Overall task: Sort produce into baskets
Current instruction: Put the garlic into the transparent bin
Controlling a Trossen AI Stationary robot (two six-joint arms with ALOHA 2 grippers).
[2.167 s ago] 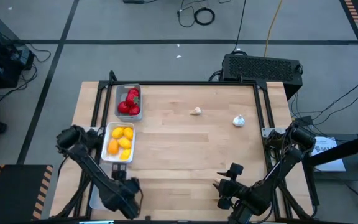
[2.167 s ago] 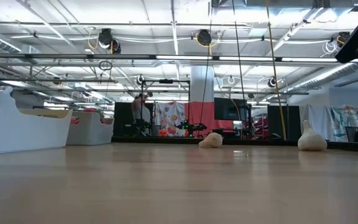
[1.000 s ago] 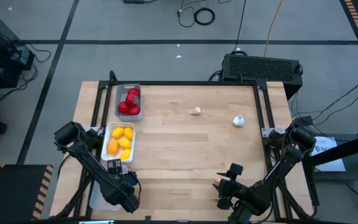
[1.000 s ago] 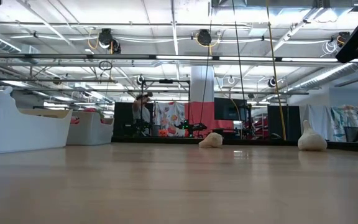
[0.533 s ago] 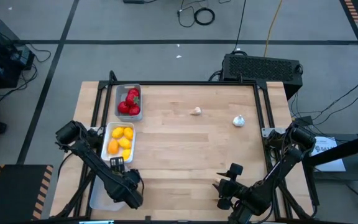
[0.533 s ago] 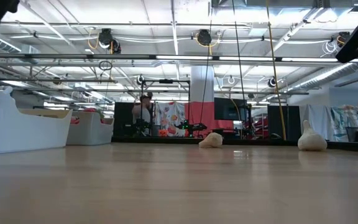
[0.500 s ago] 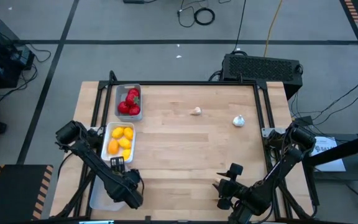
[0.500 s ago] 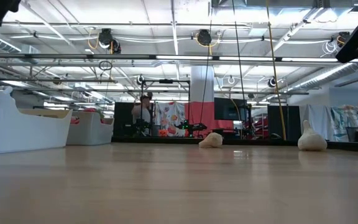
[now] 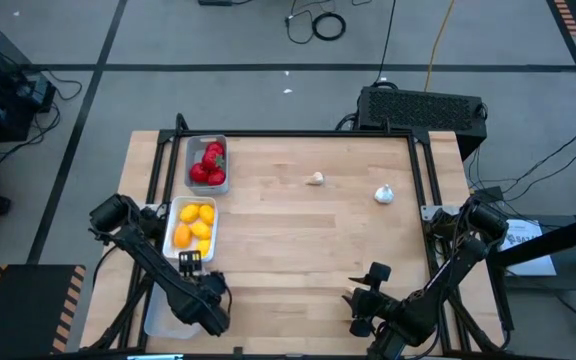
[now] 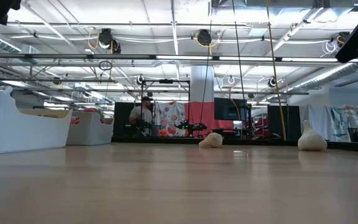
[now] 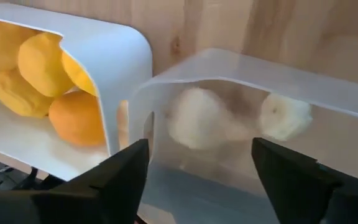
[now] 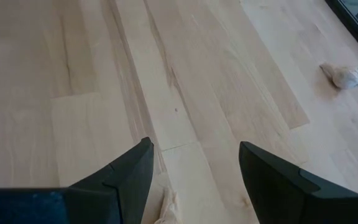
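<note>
Since two seconds ago the left gripper (image 9: 190, 264) has drawn back over the clear tray (image 11: 241, 68) of pale garlic bulbs (image 11: 194, 117), fingers spread, empty; right gripper (image 9: 377, 272) waits open.

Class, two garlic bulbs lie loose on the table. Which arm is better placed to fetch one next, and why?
Probably the right. Both garlic bulbs lie right of centre; the right gripper is open on that side, while the left gripper hangs over the trays.

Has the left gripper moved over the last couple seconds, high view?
Yes. The left gripper has come up the picture from the near table edge toward the tray of yellow pieces, now just short of its near end. Jaws open.
</note>
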